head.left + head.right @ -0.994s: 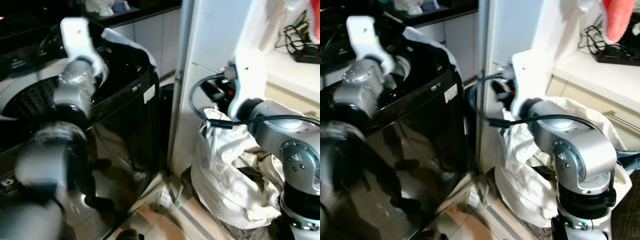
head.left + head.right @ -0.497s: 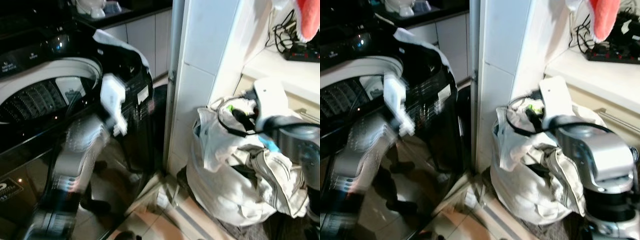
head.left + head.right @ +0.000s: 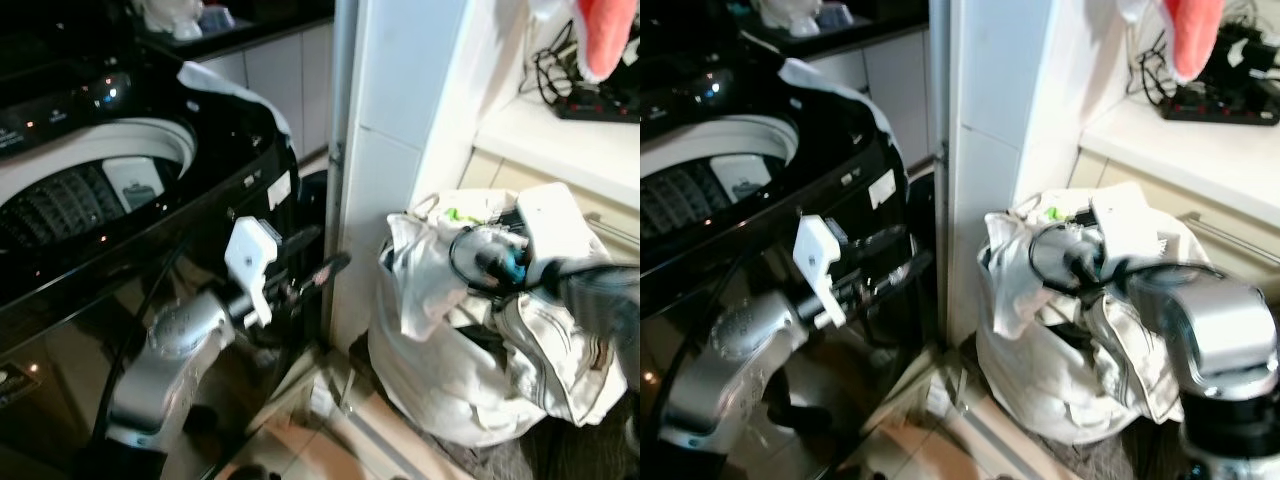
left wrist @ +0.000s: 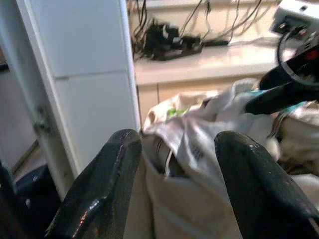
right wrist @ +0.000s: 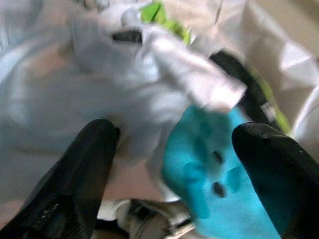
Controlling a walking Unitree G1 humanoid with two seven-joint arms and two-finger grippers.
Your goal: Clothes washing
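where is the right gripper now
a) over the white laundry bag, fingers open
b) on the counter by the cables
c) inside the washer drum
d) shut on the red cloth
a: the right gripper hangs with fingers spread above the clothes in the laundry bag.

Left gripper (image 3: 322,268) reaches toward 3 o'clock, fingers spread; right gripper (image 5: 174,164) points toward 9 o'clock, fingers parted

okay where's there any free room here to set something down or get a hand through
Free: the white counter between the pillar and the cable tangle; the floor tiles between the washing machine and the laundry bag. Crowded: the bag's heaped top, where the right gripper hovers with open fingers; the left gripper occupies the machine-pillar gap.
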